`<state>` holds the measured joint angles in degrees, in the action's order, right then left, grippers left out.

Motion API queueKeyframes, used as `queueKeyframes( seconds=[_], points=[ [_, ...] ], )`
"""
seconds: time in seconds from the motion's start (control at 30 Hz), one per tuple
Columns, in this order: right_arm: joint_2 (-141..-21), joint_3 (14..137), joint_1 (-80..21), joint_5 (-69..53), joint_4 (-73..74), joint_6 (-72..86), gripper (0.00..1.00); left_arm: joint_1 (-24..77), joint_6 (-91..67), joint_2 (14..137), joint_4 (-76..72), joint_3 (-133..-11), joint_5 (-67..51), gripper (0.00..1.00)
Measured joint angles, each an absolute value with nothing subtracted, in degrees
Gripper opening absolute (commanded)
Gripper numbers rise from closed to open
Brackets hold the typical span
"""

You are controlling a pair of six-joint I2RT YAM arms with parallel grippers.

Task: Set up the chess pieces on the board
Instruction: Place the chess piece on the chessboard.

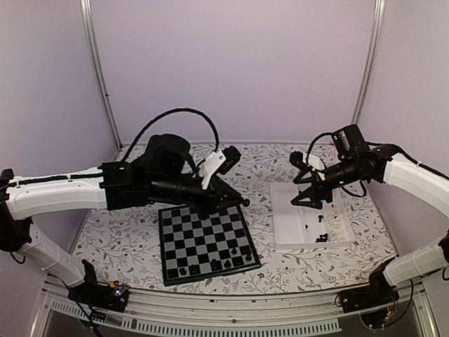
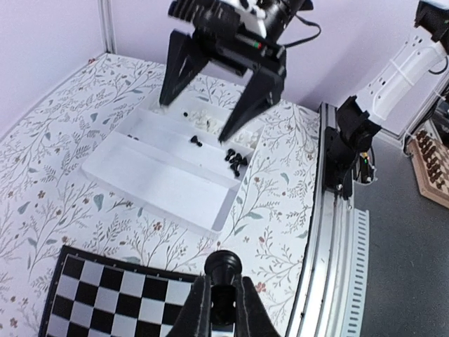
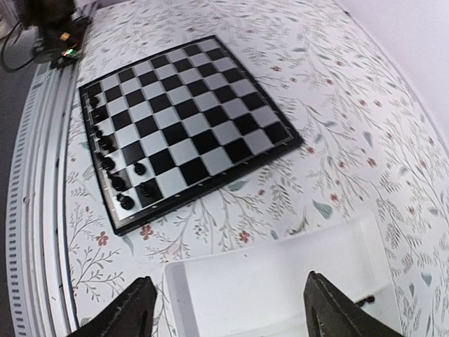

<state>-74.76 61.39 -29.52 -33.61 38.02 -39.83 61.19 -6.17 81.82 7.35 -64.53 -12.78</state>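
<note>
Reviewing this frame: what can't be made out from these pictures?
1. Left wrist view: whether the shut left gripper holds a piece; the dark knob between its tips blends into them.
2. Every view: the types of the tiny black chess pieces on the black and grey-white chessboard; too small.
3. White compartmented tray: its piece count; the open right gripper blocks part, the right wrist view crops it.

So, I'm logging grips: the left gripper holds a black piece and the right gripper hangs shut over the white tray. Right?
No. The right gripper hangs open, not shut, over the white tray; the right wrist view shows its fingers spread. The left gripper does hold a black piece.
</note>
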Motion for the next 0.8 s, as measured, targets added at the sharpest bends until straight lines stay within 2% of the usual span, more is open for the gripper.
queueKeyframes(
  seconds=[0.03, 0.2, 0.4, 0.6, 0.8],
  points=[
    [-74.00, 60.84, -27.18, -33.61, 37.23, -39.70, 0.99, 61.17, -5.98, 80.79, 9.87, -65.14, -12.27, 0.08],
    [-71.13, 59.48, -18.35, -33.32, 30.46, -36.97, 0.99, 61.14, -6.59, 77.41, 25.80, -67.18, -10.00, 0.08],
    [-72.99, 59.51, -14.31, -30.89, 23.49, -30.46, 0.99, 61.52, -9.52, 77.36, 39.57, -66.98, -9.41, 0.08],
    [-81.62, 59.57, -12.34, -32.64, 23.11, -27.88, 0.90, 62.57, -10.94, 79.99, 44.23, -66.30, -8.29, 0.08],
    [-78.54, 55.20, -12.32, -32.01, 21.98, -29.26, 0.89, 64.38, -11.05, 85.34, 46.13, -65.25, -7.27, 0.09]
  ],
)
